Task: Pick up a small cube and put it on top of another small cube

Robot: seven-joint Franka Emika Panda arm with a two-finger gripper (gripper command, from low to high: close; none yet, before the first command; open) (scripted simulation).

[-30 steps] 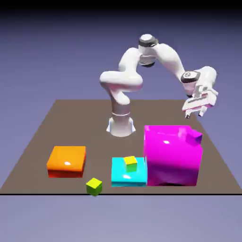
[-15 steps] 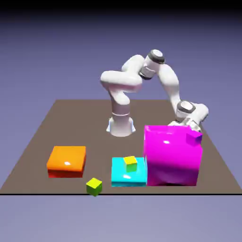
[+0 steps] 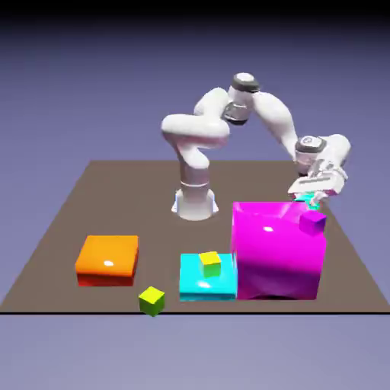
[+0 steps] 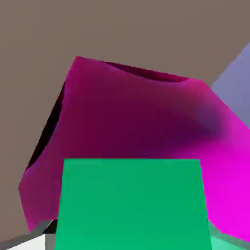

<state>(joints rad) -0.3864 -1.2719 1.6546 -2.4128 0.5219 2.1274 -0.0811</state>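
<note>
1. At about eight o'clock in the exterior view, an orange slab (image 3: 107, 257) and a lime-yellow cube (image 3: 151, 300) sit on the bench (image 3: 91, 198); you can ignore both.
2. Near six o'clock, the yellow cube (image 3: 210, 263), your target, rests on a cyan slab (image 3: 199, 282), nothing stacked on it yet.
3. At four o'clock stands the big magenta block (image 3: 276, 251), a small purple cube (image 3: 312, 222) at its upper corner.
4. At three o'clock, your gripper (image 3: 311, 199) hangs above that block, fingers closed on the teal cube (image 4: 129, 205), which fills the hand view's lower half.
5. Judged from this: picking up looks done; carrying over and placing remain.
</note>
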